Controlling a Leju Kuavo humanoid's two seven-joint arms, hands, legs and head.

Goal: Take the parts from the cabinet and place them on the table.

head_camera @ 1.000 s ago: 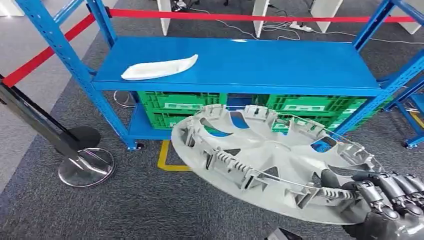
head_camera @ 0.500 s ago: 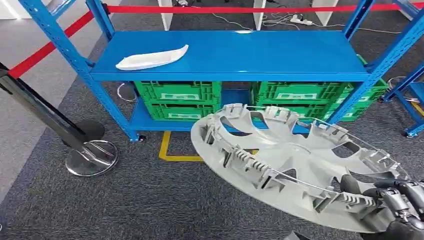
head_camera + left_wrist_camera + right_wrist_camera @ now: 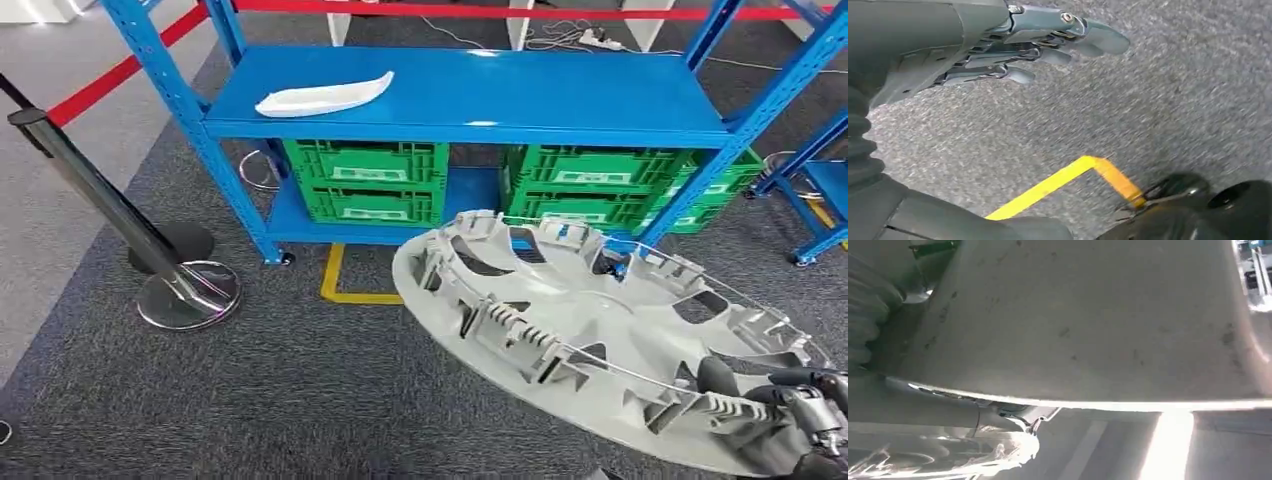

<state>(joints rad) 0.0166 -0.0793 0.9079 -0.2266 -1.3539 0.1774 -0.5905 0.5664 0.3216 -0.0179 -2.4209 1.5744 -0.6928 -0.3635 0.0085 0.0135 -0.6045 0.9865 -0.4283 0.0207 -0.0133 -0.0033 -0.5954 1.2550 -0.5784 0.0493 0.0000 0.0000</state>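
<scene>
Right hand [image 3: 800, 420] fingers are clamped on the near rim of the grey wheel cover [image 3: 590, 330], which is carried tilted, ribbed inner face up, above the carpet — probably so the broad disc is kept off the blue rack [image 3: 480, 95]. On the rack's upper shelf a white curved part [image 3: 325, 96] is left lying. Left hand [image 3: 1013, 45] is held slack over the floor, grasping nothing. Most of the gripping hand is cut off — the destination table cannot be identified.

Hubcap [image 3: 590, 330] in front of rack [image 3: 470, 95], tray [image 3: 322, 97] on its shelf left; crates [image 3: 365, 180] beneath
</scene>
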